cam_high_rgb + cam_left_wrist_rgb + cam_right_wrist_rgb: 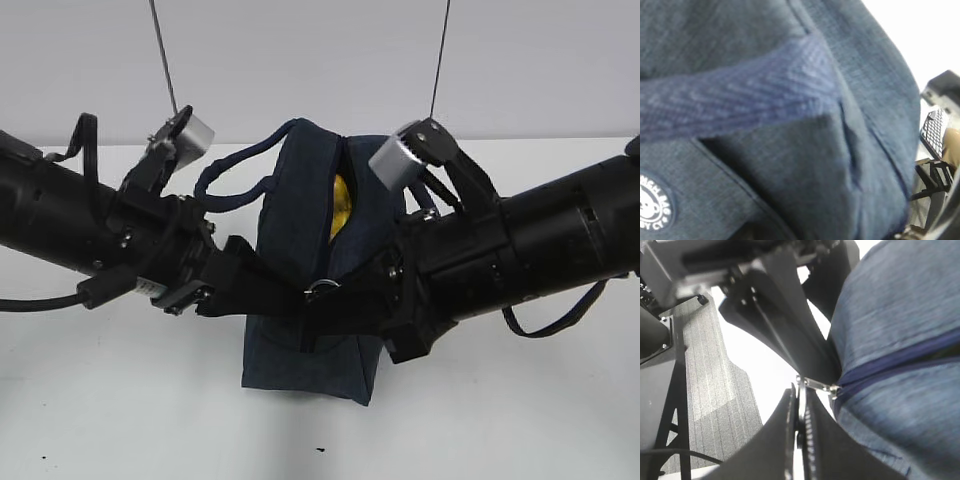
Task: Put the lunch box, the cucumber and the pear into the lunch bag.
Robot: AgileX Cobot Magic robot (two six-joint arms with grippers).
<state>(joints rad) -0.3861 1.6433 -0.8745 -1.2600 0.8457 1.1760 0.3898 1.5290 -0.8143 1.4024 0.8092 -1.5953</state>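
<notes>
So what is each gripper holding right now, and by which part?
The right gripper pinches the metal ring pull of the dark navy fabric lunch bag. The left gripper presses against the bag's side; its grip cannot be told.

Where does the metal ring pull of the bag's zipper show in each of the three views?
Exterior view: the metal ring pull hangs at centre, on the dark navy fabric lunch bag.
Left wrist view: not visible; bag fabric fills the frame.
Right wrist view: lower centre, between the right gripper's fingers.
Shared landmark: the bag's zipper seam.

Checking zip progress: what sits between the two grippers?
In the exterior view, the lunch bag stands between left gripper and right gripper, its zipper ring pull there.
</notes>
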